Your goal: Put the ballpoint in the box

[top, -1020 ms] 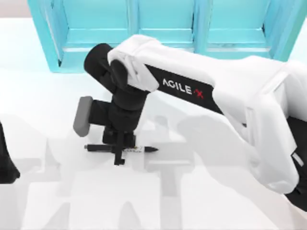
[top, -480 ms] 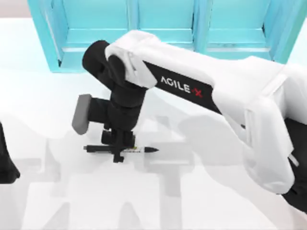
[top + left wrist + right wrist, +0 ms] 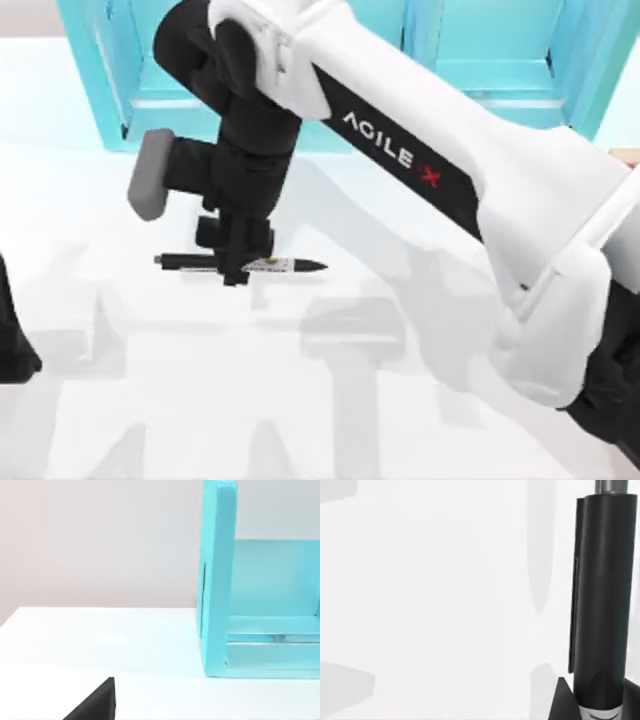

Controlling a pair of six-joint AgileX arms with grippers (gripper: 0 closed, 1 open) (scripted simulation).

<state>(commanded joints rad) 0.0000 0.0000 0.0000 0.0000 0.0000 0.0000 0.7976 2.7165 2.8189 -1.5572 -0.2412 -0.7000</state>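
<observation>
The ballpoint (image 3: 285, 265) is a slim black pen with a white printed band, lying level with its pointed tip toward the right. My right gripper (image 3: 234, 270) comes down from above and is shut on the ballpoint's middle. The pen hangs above the white table, with its shadow lower on the surface. In the right wrist view the black barrel (image 3: 600, 605) runs along the edge over bare table. The box is hidden behind my right arm, except perhaps for a tan sliver (image 3: 627, 156) at the right edge. My left arm (image 3: 10, 340) is parked at the far left.
A big turquoise shelf unit (image 3: 330, 70) with three compartments stands along the back of the table, its end wall (image 3: 217, 580) also in the left wrist view. A black wedge (image 3: 95, 705) juts into that view. White table (image 3: 150, 400) spreads in front.
My right gripper has risen with the ballpoint, lifting it off the table and carrying it slightly back toward the shelf. The left arm has not moved.
</observation>
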